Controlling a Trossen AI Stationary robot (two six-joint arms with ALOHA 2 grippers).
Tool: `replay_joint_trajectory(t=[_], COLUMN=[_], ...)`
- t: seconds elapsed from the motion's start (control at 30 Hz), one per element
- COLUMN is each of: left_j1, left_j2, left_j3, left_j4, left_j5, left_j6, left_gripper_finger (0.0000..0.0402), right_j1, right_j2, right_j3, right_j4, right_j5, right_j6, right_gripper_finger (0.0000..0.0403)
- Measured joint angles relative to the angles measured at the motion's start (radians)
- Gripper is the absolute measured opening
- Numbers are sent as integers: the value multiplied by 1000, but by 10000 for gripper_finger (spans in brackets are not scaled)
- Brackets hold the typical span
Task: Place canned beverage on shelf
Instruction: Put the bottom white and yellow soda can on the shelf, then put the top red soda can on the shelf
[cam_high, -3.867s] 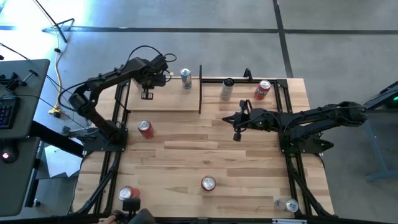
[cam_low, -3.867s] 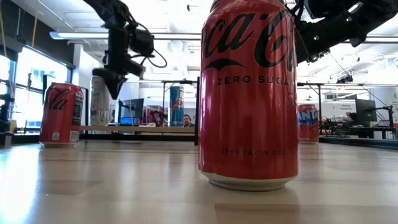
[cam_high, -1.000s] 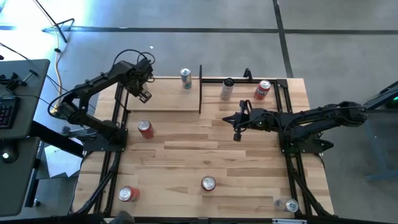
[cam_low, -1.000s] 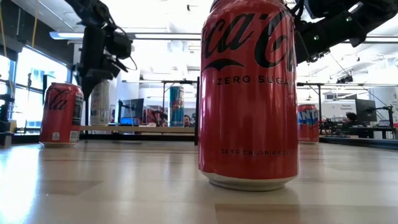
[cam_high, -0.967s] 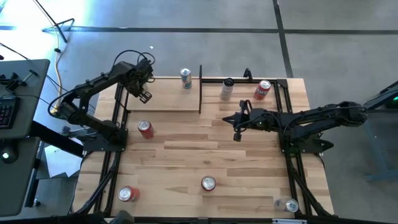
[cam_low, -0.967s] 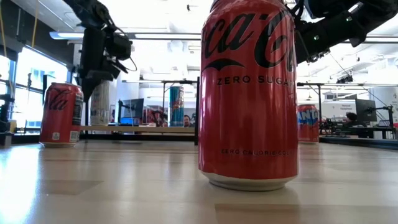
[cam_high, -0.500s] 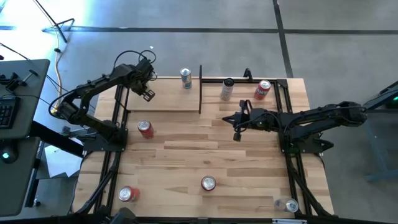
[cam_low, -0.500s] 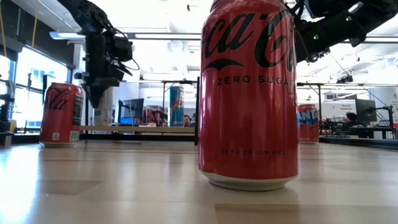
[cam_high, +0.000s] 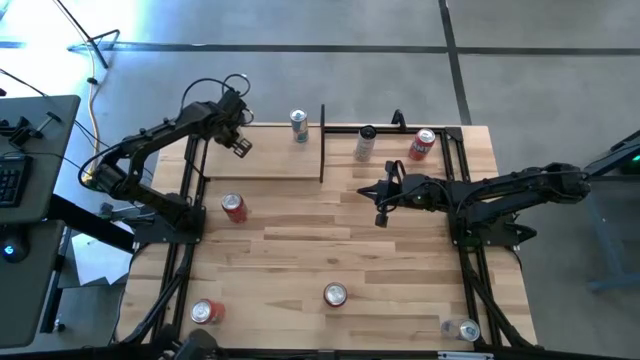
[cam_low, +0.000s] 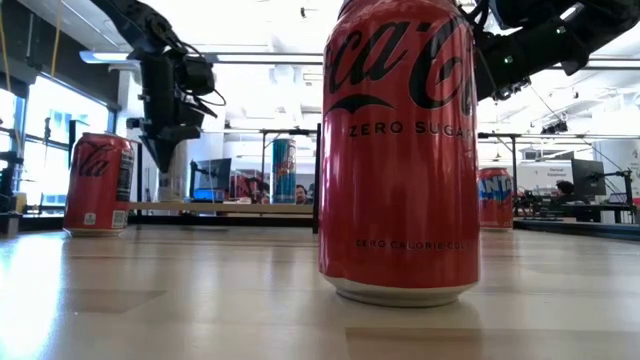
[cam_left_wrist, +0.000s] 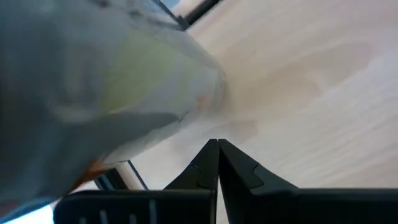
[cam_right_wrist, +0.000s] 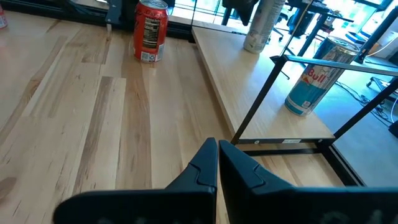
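Hovering over the far left part of the shelf (cam_high: 262, 152), the left gripper (cam_high: 242, 147) has its two fingers pressed together and nothing between them; in the left wrist view the closed tips (cam_left_wrist: 217, 149) meet above pale wood, with a blurred pale can (cam_left_wrist: 106, 81) looming close beside them. From the low view the same gripper (cam_low: 164, 150) points down above the shelf board (cam_low: 215, 207).

On the shelf's far edge, to the right of that gripper, stands a can with a green and silver top (cam_high: 299, 124). The black rod frame (cam_high: 322, 140) marks the shelf's right end. Beyond it, on the far right of the table (cam_high: 400, 260), stand a slim silver can (cam_high: 365, 142) and a red can (cam_high: 422, 143).

The right gripper (cam_high: 380, 217) waits mid-table, right of centre, also fully closed and empty; its wrist view shows the pinched tips (cam_right_wrist: 217, 148) above the slatted top, facing the shelf (cam_right_wrist: 261, 99), where a blue and silver can (cam_right_wrist: 314, 76) and a pale can (cam_right_wrist: 258, 28) stand, with a red can (cam_right_wrist: 150, 28) on the tabletop just left of the board.

Nearer on the table, a red can (cam_high: 234, 207) stands near the left edge just in front of the shelf, another red can (cam_high: 207, 312) at the near left, a Coca-Cola Zero Sugar can (cam_high: 335, 294) near the front middle, filling the low view (cam_low: 400, 150), and a clear-topped can (cam_high: 462, 328) at the near right corner.
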Motion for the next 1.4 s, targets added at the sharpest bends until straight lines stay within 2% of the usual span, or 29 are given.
replay_joint_trajectory(t=[0.23,0.37,0.63,0.73,0.9,1.1,1.23,1.4], left_j1=[28,49,54,36,-33,-151,-233,-359], left_j2=[0,-2,-73,-127,-245,-409,-513,-606], left_j3=[0,0,0,0,-50,-192,-326,-345], left_j4=[2,17,10,-6,9,227,406,385], left_j5=[-6,-52,-13,63,215,223,233,254], left_j6=[21,33,49,46,83,54,41,-1], left_gripper_finger=[0,0,0,0,0,0,0,0], right_j1=[0,0,0,0,0,0,0,0], right_j2=[0,0,0,0,0,0,10,44], right_j3=[0,0,0,0,0,0,0,0], right_j4=[0,0,0,0,0,0,57,171], right_j5=[0,0,0,0,0,-7,-86,-137], right_j6=[0,0,0,0,0,11,25,-9], right_gripper_finger=[0,0,0,0,0,0,0,0])
